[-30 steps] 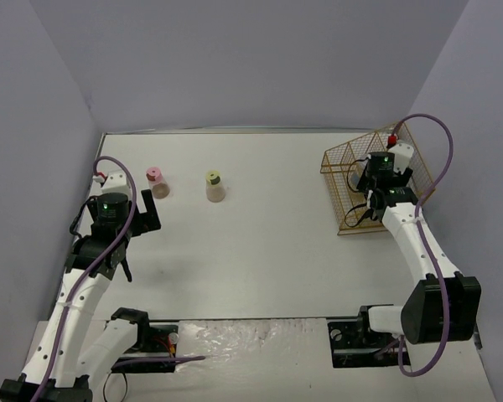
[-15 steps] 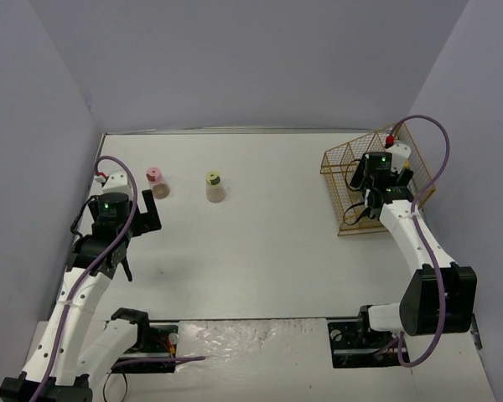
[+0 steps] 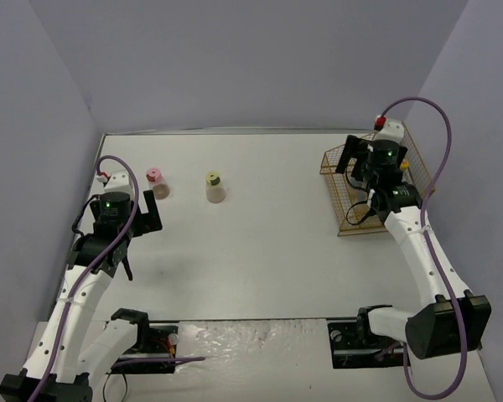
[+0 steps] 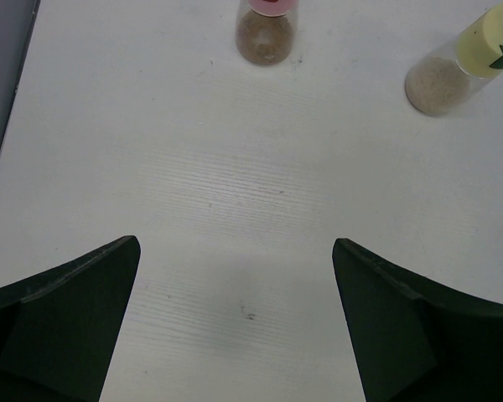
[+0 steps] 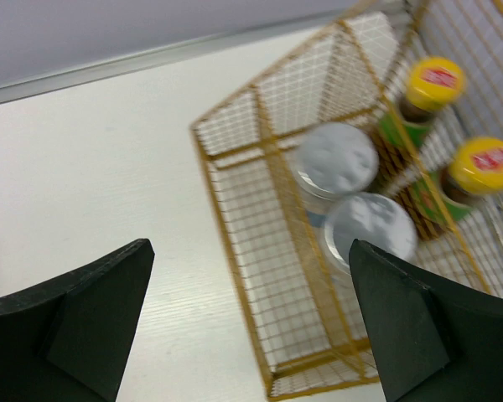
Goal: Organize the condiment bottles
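Left hand (image 4: pixel 235 244), jaws wide, empty, well above worktop (image 4: pixel 235 167); right hand (image 5: pixel 251 248), likewise spread and empty, above wire basket (image 5: pixel 260 276); basket holds two silver-lidded jars (image 5: pixel 335 159) and two yellow-capped bottles (image 5: pixel 436 84); pink-capped shaker (image 4: pixel 267 33) and yellow-green-capped shaker (image 4: pixel 453 71) stand loose on worktop ahead of left hand. Step: right hand working at the bottles in the basket; next, likely close it on a bottle or jar there.

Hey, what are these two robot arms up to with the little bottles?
They are tidying condiment bottles into a wire basket. Two silver-lidded jars and two yellow-capped bottles already stand inside it. The right claw hangs open at the basket, holding nothing. The left claw, also open and empty, faces the pink-capped shaker and the yellow-green-capped shaker, both standing on the table, not yet collected.
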`<act>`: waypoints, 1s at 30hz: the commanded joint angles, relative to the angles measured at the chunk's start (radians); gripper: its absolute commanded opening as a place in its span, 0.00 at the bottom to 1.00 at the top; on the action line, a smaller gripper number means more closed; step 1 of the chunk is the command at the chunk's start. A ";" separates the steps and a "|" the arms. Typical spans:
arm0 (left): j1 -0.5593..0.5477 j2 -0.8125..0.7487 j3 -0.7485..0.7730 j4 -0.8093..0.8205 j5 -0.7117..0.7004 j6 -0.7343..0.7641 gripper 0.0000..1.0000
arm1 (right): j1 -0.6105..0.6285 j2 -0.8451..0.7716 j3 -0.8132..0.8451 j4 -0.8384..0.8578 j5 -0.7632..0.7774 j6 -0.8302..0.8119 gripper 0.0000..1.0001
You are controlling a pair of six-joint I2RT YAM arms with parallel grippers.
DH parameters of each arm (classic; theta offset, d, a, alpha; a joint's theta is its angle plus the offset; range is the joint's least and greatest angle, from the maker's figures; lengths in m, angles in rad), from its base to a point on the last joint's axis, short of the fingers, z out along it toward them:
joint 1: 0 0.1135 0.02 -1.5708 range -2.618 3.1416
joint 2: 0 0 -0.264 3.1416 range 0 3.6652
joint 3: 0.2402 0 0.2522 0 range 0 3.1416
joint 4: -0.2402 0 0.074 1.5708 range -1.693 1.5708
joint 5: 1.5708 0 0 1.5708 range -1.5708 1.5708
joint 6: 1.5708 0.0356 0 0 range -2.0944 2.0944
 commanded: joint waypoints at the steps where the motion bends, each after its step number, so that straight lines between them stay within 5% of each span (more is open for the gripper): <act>1: 0.011 0.006 0.021 0.043 0.005 0.004 0.97 | 0.138 0.024 0.108 0.071 -0.217 -0.126 1.00; 17: 0.022 0.012 0.016 0.045 -0.006 0.001 0.97 | 0.529 0.549 0.414 0.270 -0.296 -0.242 1.00; 30: 0.027 0.027 0.014 0.043 -0.010 -0.002 0.97 | 0.640 0.905 0.601 0.456 -0.276 -0.263 1.00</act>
